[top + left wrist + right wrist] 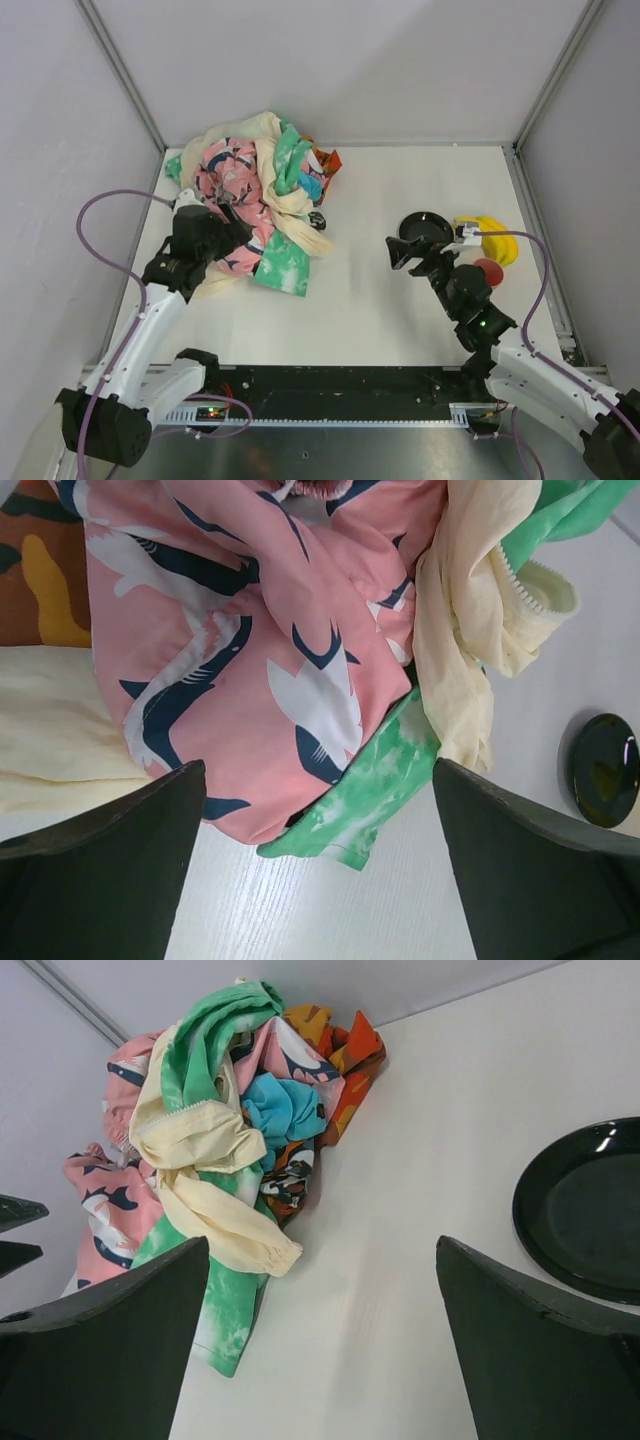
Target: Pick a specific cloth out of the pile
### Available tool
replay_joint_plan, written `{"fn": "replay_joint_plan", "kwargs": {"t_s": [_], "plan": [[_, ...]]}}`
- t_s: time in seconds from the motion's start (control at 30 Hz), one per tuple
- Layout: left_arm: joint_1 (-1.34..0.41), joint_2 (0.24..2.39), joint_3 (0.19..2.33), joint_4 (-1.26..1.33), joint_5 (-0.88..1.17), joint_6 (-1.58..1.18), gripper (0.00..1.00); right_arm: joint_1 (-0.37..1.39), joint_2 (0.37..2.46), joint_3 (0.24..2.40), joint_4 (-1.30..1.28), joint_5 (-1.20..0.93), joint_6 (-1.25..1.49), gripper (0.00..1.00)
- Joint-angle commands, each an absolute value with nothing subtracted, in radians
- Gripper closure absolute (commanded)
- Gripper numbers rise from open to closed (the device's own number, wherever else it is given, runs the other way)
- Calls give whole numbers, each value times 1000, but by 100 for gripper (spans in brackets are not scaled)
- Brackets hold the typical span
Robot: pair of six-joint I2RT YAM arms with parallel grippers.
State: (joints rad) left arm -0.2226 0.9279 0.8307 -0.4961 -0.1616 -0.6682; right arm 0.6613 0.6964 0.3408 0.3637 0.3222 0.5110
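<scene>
Both grippers have fingers spread wide and hold nothing.

The left gripper (315, 880) hangs over the near-left part of the pile (255, 195). Under it lies the pink shark-print cloth (270, 630), with the mint-green blotched cloth (370, 790) poking out at its near edge. Its fingers (100, 880) are off the fabric as far as the wrist view shows.

The right gripper (320, 1350) is over bare table (400, 320), just beside the black plate (585, 1210) and well apart from the pile.

The cloth (285, 1110), turquoise, sits on the pile's right flank, the side facing the right arm, and only a bunched patch shows.
- A cream cloth (200, 1140) with a zigzag-stitched hem lies against its left edge and drapes down past it.
- A green cloth is folded over the cream one above it.
- Pink print is above it, and the orange-red cloth (355, 1055) is at its right and below.

It is not visible in the left wrist view, because the pink and cream layers lie between that gripper and it.

Other items:
- A banana (495, 238) and a red round object (487, 270) lie right of the plate, behind the right arm.
- A small dark item (317, 220) sits at the pile's near-right edge; I cannot tell what it is.
</scene>
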Motion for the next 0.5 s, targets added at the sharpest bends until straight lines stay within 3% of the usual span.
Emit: {"fn": "replay_joint_plan", "kwargs": {"t_s": [0.0, 0.47], "plan": [[-227, 959, 859, -475, -133, -624, 0, 666, 717, 339, 461, 304, 470, 1], [-272, 1085, 913, -429, -25, -572, 0, 655, 821, 339, 558, 174, 425, 1]]}}
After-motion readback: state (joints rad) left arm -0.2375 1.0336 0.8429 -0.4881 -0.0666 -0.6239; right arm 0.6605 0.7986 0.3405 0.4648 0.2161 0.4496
